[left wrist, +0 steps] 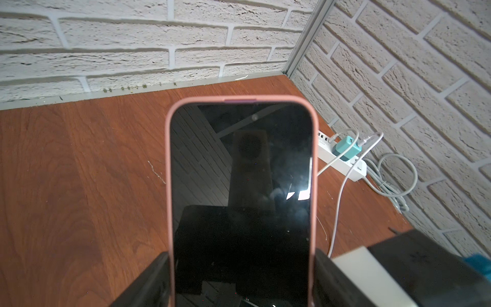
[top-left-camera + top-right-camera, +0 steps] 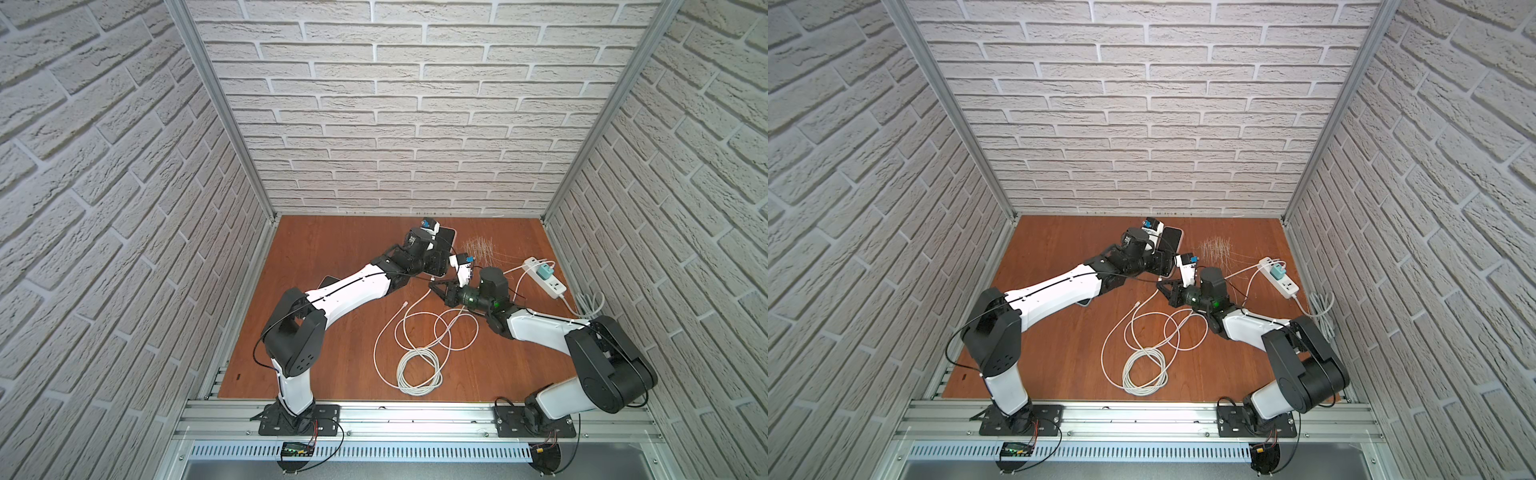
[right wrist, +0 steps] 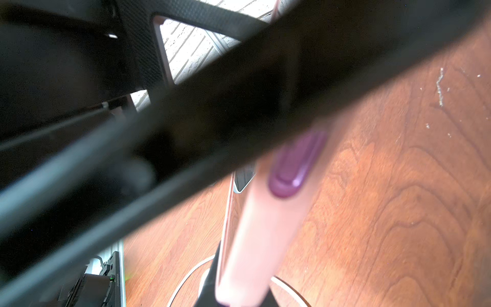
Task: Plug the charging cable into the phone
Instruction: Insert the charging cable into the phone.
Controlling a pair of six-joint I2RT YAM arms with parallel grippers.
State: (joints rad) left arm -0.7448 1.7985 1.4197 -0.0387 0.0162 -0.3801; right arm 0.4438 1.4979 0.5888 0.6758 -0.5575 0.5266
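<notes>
1. The phone, in a pink case with its screen dark, sat between the jaws of the left gripper. They stood wide and were pressed against its two long edges near the lower end, so the phone was held.
2. In both top views the phone was well to the left of the power strip, and its upper end pointed toward the back wall.
3. The right gripper lay between the power strip and the phone, just beside the phone's lower end. Its jaws were closed tight.
4. A thin white strand of the charging cable rose from the counter to the tip of those jaws, so they appeared to grip it. The plug itself was too small to make out.
5. The right wrist view was mostly blocked by a dark blurred bar. Past it showed the pink edge of the case with a purple side button, very close to the lens.
6. A second cable lay loose on the counter, nearer the robot's bases than the power strip. Its free end lay apart from both grippers and the rest was wound in a coil.
7. A teal charger was plugged into the power strip, with white leads running from it.
</notes>
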